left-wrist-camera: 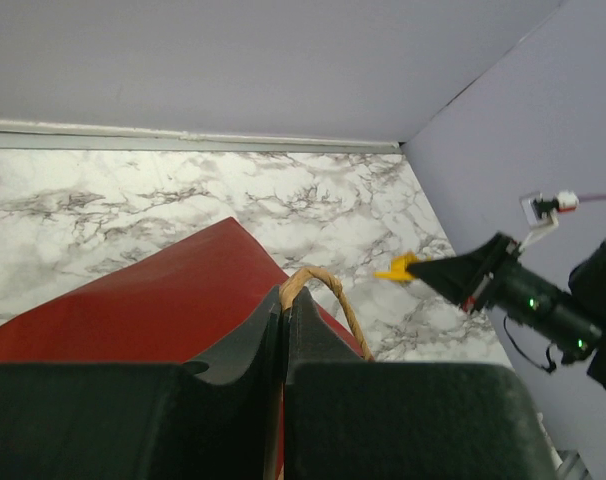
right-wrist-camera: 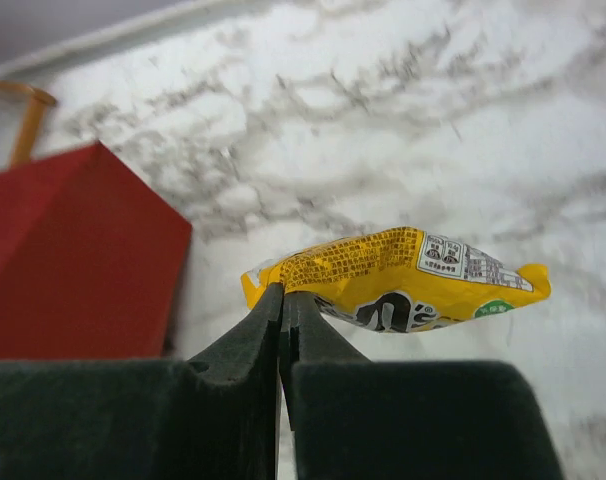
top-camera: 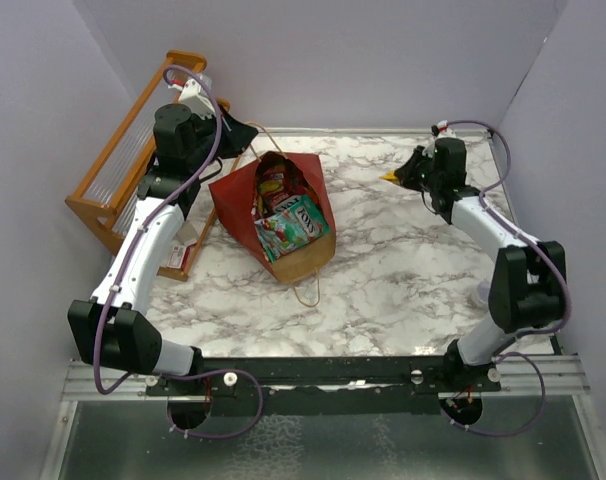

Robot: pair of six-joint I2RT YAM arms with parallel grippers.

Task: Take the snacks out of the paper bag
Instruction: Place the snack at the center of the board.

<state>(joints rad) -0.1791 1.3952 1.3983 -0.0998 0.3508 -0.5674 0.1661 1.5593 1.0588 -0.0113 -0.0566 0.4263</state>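
The red paper bag (top-camera: pixel 245 205) leans open on the marble table, its brown inside facing the camera. Snacks show in its mouth: a red packet (top-camera: pixel 274 184) and a teal packet (top-camera: pixel 297 226). My left gripper (left-wrist-camera: pixel 287 296) is shut on the bag's tan looped handle (left-wrist-camera: pixel 335 297), behind the bag's red wall (left-wrist-camera: pixel 133 300). My right gripper (right-wrist-camera: pixel 283 293) is shut on one end of a yellow snack packet (right-wrist-camera: pixel 413 282) and holds it above the table, to the right of the bag (right-wrist-camera: pixel 63 260). From above, that packet (top-camera: pixel 390 177) shows only as a yellow tip at the right gripper (top-camera: pixel 397 176).
An orange wooden slatted rack (top-camera: pixel 123 170) stands at the left wall behind the left arm. The bag's second handle (top-camera: pixel 305 292) lies on the marble toward the arms. Purple walls close the table at the back and on both sides.
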